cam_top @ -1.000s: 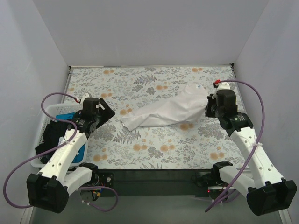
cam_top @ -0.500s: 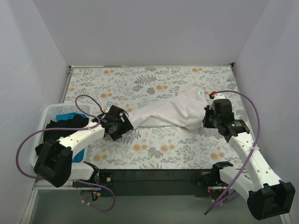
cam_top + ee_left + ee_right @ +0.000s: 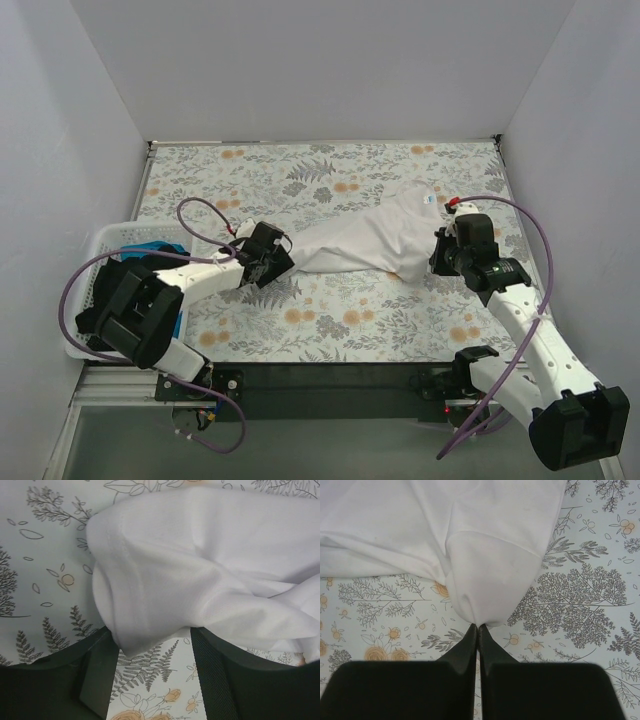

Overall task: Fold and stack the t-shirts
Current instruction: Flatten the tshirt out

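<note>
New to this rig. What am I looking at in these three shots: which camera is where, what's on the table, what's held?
These are two white robot arms bolted side by side at the near edge, each ending in a two-finger gripper. The wide shot comes from a fixed camera above and behind them. The other two come from a camera on each wrist, looking past its own dark fingers. A grey and orange floral tablecloth covers the surface. On it lies a crumpled white cloth t-shirt, running between the arms. The right gripper is shut, pinching one end of the shirt. The left gripper is open, its fingers either side of the other end. At the left sits a white slotted plastic basket holding black and bright blue cloth.
</note>
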Controlling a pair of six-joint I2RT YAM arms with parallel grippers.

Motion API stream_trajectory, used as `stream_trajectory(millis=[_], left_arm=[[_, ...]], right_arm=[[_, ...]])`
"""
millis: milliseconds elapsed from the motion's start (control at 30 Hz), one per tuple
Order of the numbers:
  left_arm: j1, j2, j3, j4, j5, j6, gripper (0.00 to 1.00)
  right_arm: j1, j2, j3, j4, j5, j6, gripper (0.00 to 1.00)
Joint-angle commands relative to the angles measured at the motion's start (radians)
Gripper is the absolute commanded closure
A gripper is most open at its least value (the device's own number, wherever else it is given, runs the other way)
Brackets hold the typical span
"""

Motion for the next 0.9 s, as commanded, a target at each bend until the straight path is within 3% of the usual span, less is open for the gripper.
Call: stream_trajectory(millis=[0,33,67,167,333,467,633,733,800,867], left_arm=[[-0.032,0.036,0.016,0.065,-0.060,-0.007,0.45],[-0.032,0.050,0.021,0.069,-0.061,-0.002,0.52],[-0.032,0.048,0.028,0.065,-0.072,0.007,0.73],[-0.031,-0.008,0.096,-0.020,-0.156,0.045,1.00],[0.010,-0.172,0.278,-0.286,-0.310,0.128,1.00],[0.118,-0.234,0.300,-0.405,-0.212,0.199,1.00],[0.132,-0.289,0.211,-0.517,-0.118,0.188,1.00],[0.132,-0.349,0.143,-0.534,-0.074,0.165,0.91],[0.132,-0.387,0.113,-0.544,-0.017,0.148,0.77],[0.129,-0.459,0.096,-0.561,0.015,0.118,0.71]], right_arm=[[0.002,0.006,-0.002,0.057,-0.004,0.019,0.99],[0.000,0.011,-0.001,0.060,-0.001,0.020,0.99],[0.000,0.017,0.004,0.062,0.005,0.020,0.99],[-0.011,0.021,0.045,0.054,0.056,0.011,0.99],[-0.044,0.000,0.137,0.016,0.178,-0.007,0.99],[-0.057,-0.040,0.151,-0.019,0.215,-0.021,0.99],[-0.058,-0.110,0.122,-0.087,0.182,-0.023,0.99],[-0.058,-0.153,0.105,-0.119,0.149,-0.020,0.99],[-0.060,-0.176,0.099,-0.151,0.111,-0.006,0.99],[-0.058,-0.193,0.102,-0.176,0.087,-0.003,0.99]])
